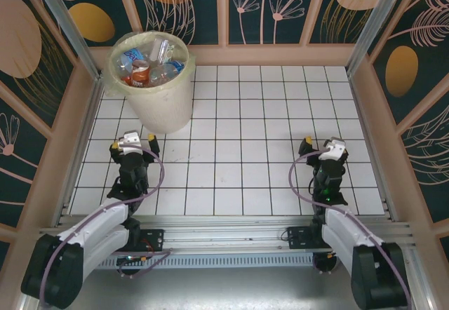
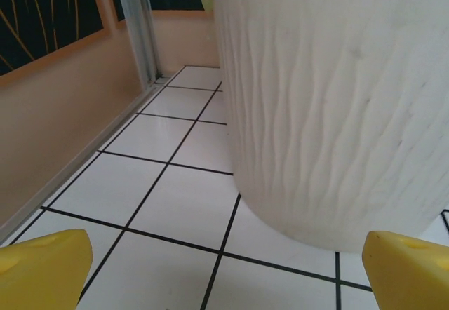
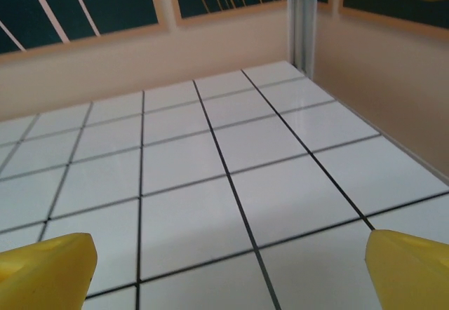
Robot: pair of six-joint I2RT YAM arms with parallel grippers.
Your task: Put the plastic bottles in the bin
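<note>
Both claws are gaping wide and gripping nothing. Seen from overhead, the left claw (image 1: 133, 142) is hovering low over the near-left part of the white tiled table (image 1: 245, 127), its black jaws spread apart and pointing toward the far side. Its wrist camera is looking past two yellow fingertips (image 2: 43, 268), sitting at opposite lower corners of that view, at the ribbed side of the large round cream-white plastic bin (image 2: 330, 106), which is standing on the tiles just beyond them. The right claw (image 1: 324, 147) is sitting over the near-right part of the table, well apart from the bin. In its own wrist view, its yellow fingertips (image 3: 45, 264) are likewise spread to the lower corners, with white tiles lying between them.

From overhead, the bin is standing upright at the far-left corner of the table, near the peach-coloured side wall (image 1: 77, 135). A translucent pale-yellow bag (image 1: 114, 56) is lining it and folding out over the rim. The small plastic bottles (image 1: 149, 64) are lying heaped inside the bin, clear ones with blue and red labels showing beside an orange one. How many are lying there cannot be told from above.
</note>
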